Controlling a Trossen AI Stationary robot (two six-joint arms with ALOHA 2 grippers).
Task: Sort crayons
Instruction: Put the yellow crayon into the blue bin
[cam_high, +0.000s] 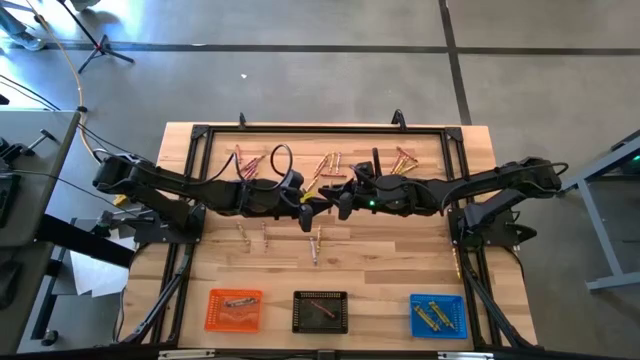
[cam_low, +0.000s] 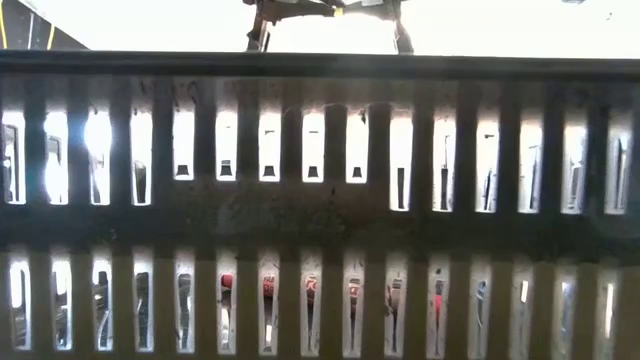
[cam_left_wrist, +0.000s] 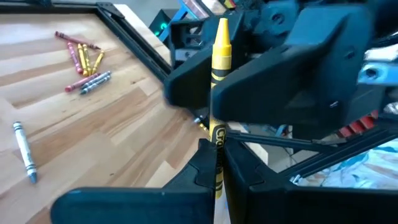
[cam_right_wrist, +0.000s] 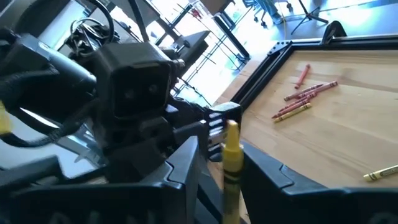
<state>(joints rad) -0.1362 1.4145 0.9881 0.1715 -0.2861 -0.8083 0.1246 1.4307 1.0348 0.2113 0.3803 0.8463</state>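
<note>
A yellow crayon (cam_left_wrist: 219, 68) stands upright, tip up, in the air over the middle of the table, where my two grippers meet. My left gripper (cam_high: 310, 208) is shut on it. My right gripper (cam_high: 340, 203) is open. Its fingers (cam_right_wrist: 186, 165) stand on either side of the same crayon (cam_right_wrist: 232, 158), with a gap showing on one side. Loose crayons lie in clusters along the table's far part (cam_high: 328, 164) and singly at its middle (cam_high: 315, 245). More crayons lie in the orange (cam_high: 234, 308), black (cam_high: 320, 311) and blue (cam_high: 438, 314) trays. My left gripper pinches the yellow crayon's lower labelled part (cam_left_wrist: 217, 140) between its two fingers. The fingers come level from the table's left and lie across the crayon. The crayon stands upright, its tip (cam_left_wrist: 222, 28) above the fingers, lifted clear of the table.
The three trays stand along the near edge. A black frame (cam_high: 200, 135) borders the table's far part. Crayon clusters show in the left wrist view (cam_left_wrist: 84, 62) and the right wrist view (cam_right_wrist: 305, 96). The black tray's slotted wall (cam_low: 320, 210) blocks the low view.
</note>
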